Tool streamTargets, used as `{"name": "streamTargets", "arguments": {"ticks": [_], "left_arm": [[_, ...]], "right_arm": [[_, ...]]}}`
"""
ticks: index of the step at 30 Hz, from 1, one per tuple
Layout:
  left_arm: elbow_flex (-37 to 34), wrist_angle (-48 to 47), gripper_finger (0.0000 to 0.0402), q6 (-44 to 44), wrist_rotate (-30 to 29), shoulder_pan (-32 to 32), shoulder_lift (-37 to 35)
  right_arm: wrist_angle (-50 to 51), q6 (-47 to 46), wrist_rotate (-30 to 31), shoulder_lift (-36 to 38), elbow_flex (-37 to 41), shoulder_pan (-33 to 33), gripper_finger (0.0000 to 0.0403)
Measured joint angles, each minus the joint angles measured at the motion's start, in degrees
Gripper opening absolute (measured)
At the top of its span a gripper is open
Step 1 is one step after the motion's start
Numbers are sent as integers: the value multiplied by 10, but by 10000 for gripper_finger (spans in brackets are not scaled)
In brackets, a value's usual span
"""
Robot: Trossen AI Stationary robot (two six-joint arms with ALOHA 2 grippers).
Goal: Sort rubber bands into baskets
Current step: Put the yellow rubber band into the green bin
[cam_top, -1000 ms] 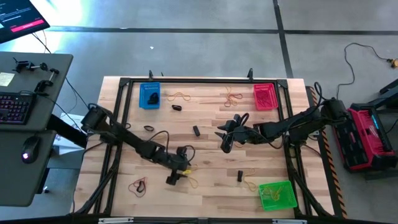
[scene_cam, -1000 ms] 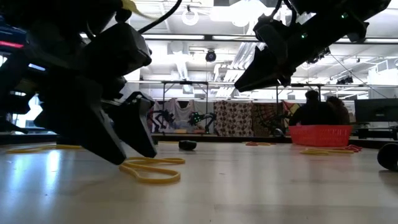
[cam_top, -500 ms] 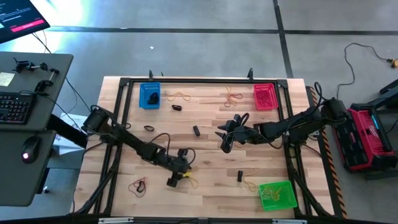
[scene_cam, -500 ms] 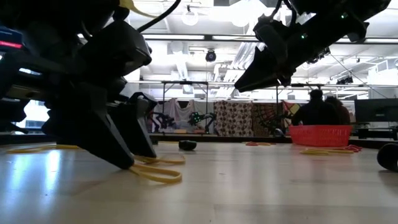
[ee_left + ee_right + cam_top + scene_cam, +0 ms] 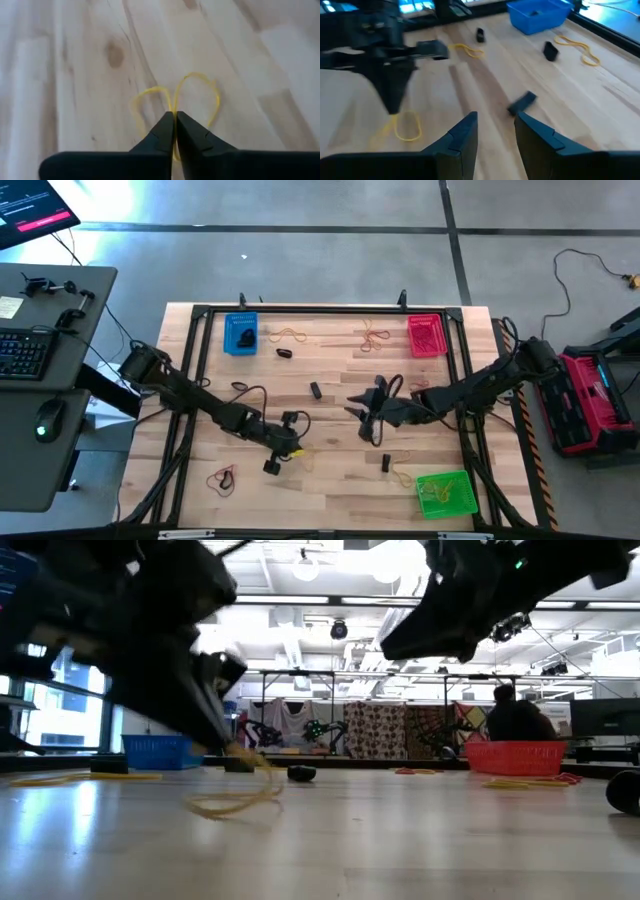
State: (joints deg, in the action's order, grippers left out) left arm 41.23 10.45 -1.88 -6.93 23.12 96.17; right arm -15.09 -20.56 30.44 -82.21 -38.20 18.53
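Note:
My left gripper [image 5: 175, 119] is shut on a yellow rubber band [image 5: 176, 100] near the table's near middle; it also shows in the high view [image 5: 283, 454]. My right gripper [image 5: 495, 131] stands open over the table's middle [image 5: 366, 420], with nothing between its fingers. The blue basket [image 5: 240, 335] sits at the far left, the red basket [image 5: 425, 335] at the far right and the green basket [image 5: 445, 493] at the near right. More rubber bands lie flat on the wood: yellow [image 5: 290, 335], orange [image 5: 375, 335], red and black [image 5: 222, 478]. My left gripper pinches the yellow band between its two fingertips at its gathered middle [image 5: 174, 111], so two loops stand out past the fingers. The fingers slant down from the table's left. The band hangs slack below them [image 5: 240, 798]; whether its lowest part rests on the wood, I cannot tell.
Small black pieces lie on the wood [image 5: 315, 390], [image 5: 285, 353], [image 5: 385, 463]. Another yellow band [image 5: 402, 473] lies beside the green basket. A black frame [image 5: 320, 310] runs round the table's edges. A desk with a keyboard [image 5: 25, 355] stands to the left.
My left gripper has shut on the yellow band and risen, pulling the band up from lying flat so that it now hangs below the fingers. My right gripper has swung toward the table's near edge, still open.

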Motion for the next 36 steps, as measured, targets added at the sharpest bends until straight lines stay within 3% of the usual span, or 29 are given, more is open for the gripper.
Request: {"name": "streamTargets", "arguments": {"ticks": [9,16,24,29,32,36], "left_arm": [[0,22,1,-51,-47,-23,-30],[1,60,0,-38,-43,-27,-29],[1,131,0,-36,-31,-23,-30],[1,169,0,-34,-30,-23,-30],[2,173,0,-34,-31,-23,-30],[2,177,0,-32,-30,-23,-30]], "right_arm": [[-105,-4,26,-74,-7,63,180],[-72,24,35,-168,-112,77,217],[127,6,48,-194,-244,94,217],[142,-32,8,-194,-247,92,212],[136,-40,8,-195,-238,92,190],[133,-39,4,-195,-238,92,133]]}}
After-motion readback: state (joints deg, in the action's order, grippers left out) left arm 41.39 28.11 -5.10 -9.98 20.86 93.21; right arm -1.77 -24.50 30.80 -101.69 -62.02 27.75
